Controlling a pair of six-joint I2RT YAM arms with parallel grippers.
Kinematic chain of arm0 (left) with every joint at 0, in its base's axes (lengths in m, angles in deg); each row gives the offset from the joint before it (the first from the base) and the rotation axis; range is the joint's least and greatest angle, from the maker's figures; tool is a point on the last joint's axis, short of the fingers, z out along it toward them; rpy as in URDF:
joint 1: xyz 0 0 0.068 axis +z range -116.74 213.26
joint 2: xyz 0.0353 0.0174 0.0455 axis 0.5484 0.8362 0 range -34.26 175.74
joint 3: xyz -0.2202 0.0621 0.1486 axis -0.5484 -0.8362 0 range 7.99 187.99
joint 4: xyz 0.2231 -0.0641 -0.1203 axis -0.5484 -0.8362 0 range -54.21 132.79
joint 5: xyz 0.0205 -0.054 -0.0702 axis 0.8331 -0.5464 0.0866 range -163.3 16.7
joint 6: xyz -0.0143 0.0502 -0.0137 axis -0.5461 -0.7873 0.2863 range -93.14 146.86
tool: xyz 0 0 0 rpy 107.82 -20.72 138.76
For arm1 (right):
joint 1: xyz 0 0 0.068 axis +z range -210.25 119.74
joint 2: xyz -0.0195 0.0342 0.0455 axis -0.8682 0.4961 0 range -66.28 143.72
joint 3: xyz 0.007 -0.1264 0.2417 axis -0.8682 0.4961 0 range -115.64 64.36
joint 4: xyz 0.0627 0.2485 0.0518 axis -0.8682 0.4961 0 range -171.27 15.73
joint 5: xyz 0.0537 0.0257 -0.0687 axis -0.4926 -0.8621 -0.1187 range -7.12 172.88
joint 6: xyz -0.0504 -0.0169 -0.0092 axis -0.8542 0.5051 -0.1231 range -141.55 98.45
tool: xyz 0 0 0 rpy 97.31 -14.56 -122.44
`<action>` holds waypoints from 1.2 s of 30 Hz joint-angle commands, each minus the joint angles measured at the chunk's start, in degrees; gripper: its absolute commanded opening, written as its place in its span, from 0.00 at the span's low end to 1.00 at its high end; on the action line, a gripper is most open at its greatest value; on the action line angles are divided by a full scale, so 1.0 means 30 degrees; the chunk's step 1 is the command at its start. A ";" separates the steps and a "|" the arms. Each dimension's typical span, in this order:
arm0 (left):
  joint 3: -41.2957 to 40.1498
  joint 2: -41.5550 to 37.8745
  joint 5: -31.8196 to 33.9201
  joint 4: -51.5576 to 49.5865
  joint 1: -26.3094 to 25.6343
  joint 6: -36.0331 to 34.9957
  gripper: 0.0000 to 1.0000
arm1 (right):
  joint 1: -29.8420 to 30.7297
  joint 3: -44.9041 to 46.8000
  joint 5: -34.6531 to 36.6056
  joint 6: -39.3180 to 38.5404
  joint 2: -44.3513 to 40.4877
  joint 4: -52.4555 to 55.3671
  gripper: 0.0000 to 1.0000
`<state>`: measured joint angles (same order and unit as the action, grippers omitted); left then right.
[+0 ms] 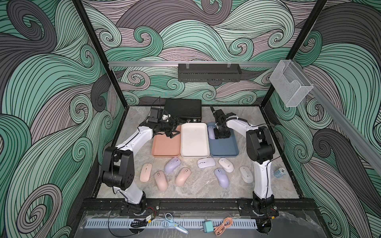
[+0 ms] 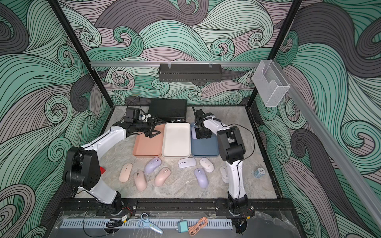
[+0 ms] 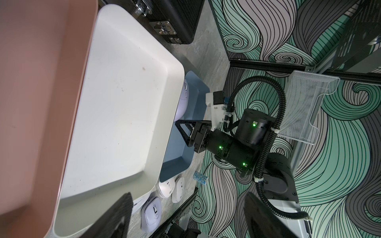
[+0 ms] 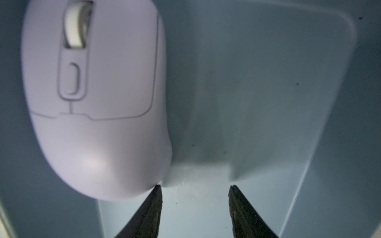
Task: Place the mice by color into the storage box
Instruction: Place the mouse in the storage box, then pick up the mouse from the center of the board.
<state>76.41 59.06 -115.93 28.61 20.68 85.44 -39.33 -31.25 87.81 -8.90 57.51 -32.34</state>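
Observation:
The storage box is three trays side by side: salmon-pink (image 1: 166, 147), white (image 1: 193, 142) and slate blue (image 1: 224, 148). One lavender mouse (image 1: 210, 131) lies in the blue tray, seen close in the right wrist view (image 4: 97, 99). My right gripper (image 4: 194, 186) stands open over the blue tray floor beside that mouse, with nothing between its fingers. My left gripper (image 1: 175, 129) hangs open and empty over the pink tray's far end. In front of the trays lie three pink mice (image 1: 161, 180), two lavender mice (image 1: 221, 177) and three whitish mice (image 1: 226, 164).
A black briefcase (image 1: 183, 108) stands behind the trays. A white wire-mesh bin (image 1: 290, 84) hangs on the right wall and a black shelf (image 1: 209, 72) on the back wall. A small blue patterned item (image 1: 279, 172) lies at the right. Scissors (image 1: 173, 223) and a charger (image 1: 207, 226) lie on the front rail.

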 commanded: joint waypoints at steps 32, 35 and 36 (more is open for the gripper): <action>-0.0342 -0.1598 0.1207 0.1766 -0.1544 -0.0558 0.84 | 0.1491 1.2001 0.2447 0.3343 -1.8091 0.2144 0.63; -0.0679 -0.1961 0.2145 0.1751 -0.1641 -0.0669 0.84 | 0.1491 1.1897 0.1575 0.3141 -1.8681 0.2758 0.63; -0.0768 -0.2053 0.2470 0.1708 -0.1682 -0.0796 0.84 | 0.1520 1.1721 0.1253 0.3070 -1.8779 0.2956 0.63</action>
<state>74.90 54.86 -112.00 32.59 16.33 84.59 -35.15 4.25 92.97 -0.47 1.84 -26.66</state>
